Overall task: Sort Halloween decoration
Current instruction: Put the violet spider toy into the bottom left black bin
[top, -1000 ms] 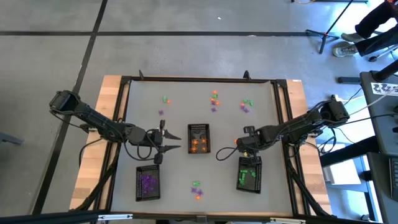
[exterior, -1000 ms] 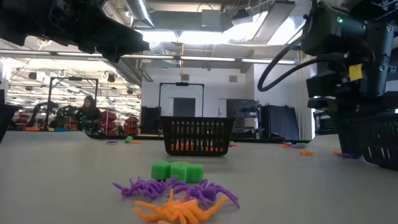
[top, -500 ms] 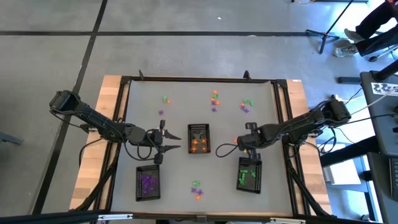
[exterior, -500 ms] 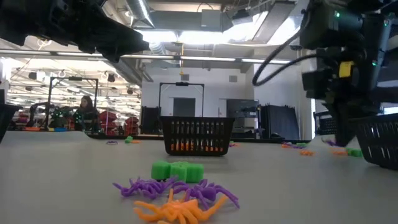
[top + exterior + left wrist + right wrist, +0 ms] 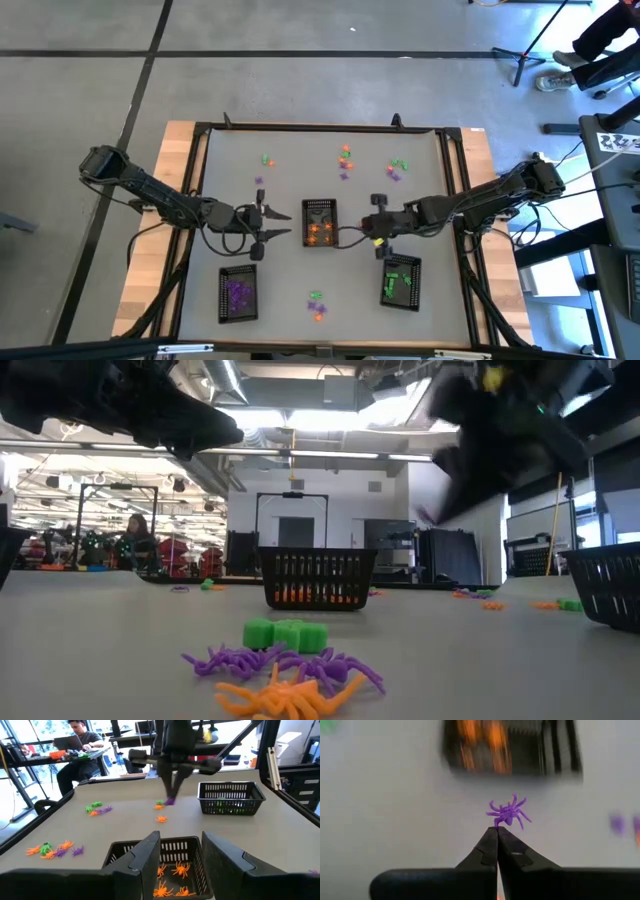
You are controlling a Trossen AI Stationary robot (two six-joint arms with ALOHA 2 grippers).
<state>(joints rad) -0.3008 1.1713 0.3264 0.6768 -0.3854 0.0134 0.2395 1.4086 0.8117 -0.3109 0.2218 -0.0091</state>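
Observation:
My right gripper (image 5: pixel 497 829) is shut on a small purple spider (image 5: pixel 509 812) and hangs above the table between the middle tray of orange decorations (image 5: pixel 320 222) and the tray of green ones (image 5: pixel 402 281). The left wrist view shows that gripper (image 5: pixel 172 787) with the spider (image 5: pixel 170 801) below it. My left gripper (image 5: pixel 182 852) hovers open just left of the orange tray (image 5: pixel 172 870), with nothing between its fingers. A third tray (image 5: pixel 238 293) holds purple pieces. Loose decorations lie at the far side (image 5: pixel 345 160) and the near edge (image 5: pixel 316 305). My right gripper pinches the purple spider by one edge, at its legs (image 5: pixel 498 822), between the very tips of its two fingers. The fingers slant down toward the table's left. The spider sticks out beyond the fingertips, lifted clear of the table.
A green piece (image 5: pixel 265 158) and a purple one (image 5: pixel 259 181) lie at the far left; a mixed cluster (image 5: pixel 397 168) lies at the far right. In the low view, green, purple and orange pieces (image 5: pixel 285 670) lie close to the camera. A person sits beyond the table (image 5: pixel 82 745).
My right gripper has risen from the table beside the green tray and gone toward the table's left, nearing the orange tray, tipping up from a steep downward point. The purple spider has come up off the table with it.

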